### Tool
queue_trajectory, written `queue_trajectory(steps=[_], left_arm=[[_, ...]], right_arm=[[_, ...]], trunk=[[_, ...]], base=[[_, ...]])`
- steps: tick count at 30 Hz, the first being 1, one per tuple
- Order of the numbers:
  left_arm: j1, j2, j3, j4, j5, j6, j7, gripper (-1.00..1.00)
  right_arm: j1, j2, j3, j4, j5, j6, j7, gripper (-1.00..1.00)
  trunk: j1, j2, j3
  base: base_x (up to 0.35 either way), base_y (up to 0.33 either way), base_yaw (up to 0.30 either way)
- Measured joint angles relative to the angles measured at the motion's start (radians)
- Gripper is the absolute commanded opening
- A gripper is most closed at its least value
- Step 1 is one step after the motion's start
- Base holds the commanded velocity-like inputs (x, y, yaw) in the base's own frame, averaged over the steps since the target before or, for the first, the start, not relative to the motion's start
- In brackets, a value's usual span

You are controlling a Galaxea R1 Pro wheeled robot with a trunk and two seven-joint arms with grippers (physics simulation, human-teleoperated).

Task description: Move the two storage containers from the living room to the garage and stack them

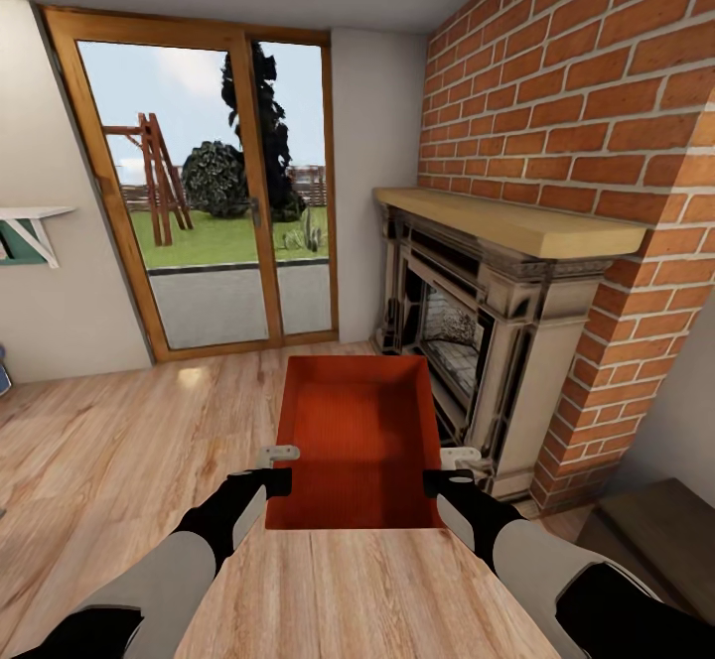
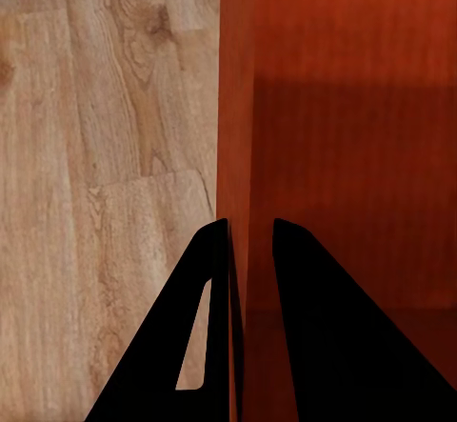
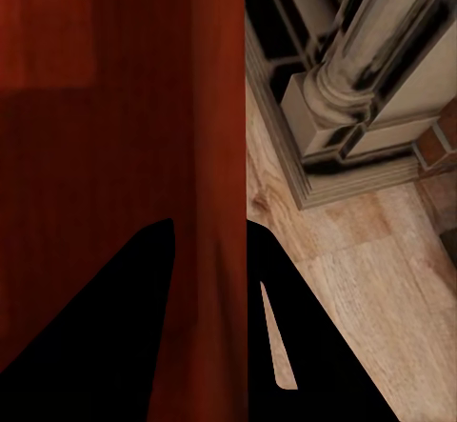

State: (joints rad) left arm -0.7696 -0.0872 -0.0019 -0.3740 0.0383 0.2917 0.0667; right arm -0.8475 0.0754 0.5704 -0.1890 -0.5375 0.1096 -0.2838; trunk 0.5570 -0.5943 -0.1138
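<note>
Both end effectors, left and right, pinch opposite long walls of bin, long axis pointing ahead.

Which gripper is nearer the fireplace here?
Right. The right gripper grips the bin's wall on the side facing the fireplace; the left gripper grips the opposite wall, farther away.

The bin I carried was orange-red with fine ribbing, darker red where shadow fell inside it. My left gripper and right gripper were black, my forearms pale grey. The floor was light wood planking with brown grain. The wall was red brick with pale mortar, the fireplace cream with dark lines, its shelf pale wood. The door frame was honey-brown.
</note>
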Motion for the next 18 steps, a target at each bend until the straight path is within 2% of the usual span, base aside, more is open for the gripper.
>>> queue_trajectory(steps=[7, 18], left_arm=[[0.0, 0.0, 0.0, 0.0, 0.001, 0.0, 0.0, -1.0], [0.0, 0.0, 0.0, 0.0, 0.001, 0.0, 0.0, -1.0]], right_arm=[[0.0, 0.0, 0.0, -0.001, 0.0, 0.001, -0.001, -1.0], [0.0, 0.0, 0.0, -0.001, 0.0, 0.001, -0.001, -1.0]], trunk=[[0.0, 0.0, 0.0], [0.0, 0.0, 0.006]], base=[[0.0, 0.0, 0.031], [0.0, 0.0, 0.274]])
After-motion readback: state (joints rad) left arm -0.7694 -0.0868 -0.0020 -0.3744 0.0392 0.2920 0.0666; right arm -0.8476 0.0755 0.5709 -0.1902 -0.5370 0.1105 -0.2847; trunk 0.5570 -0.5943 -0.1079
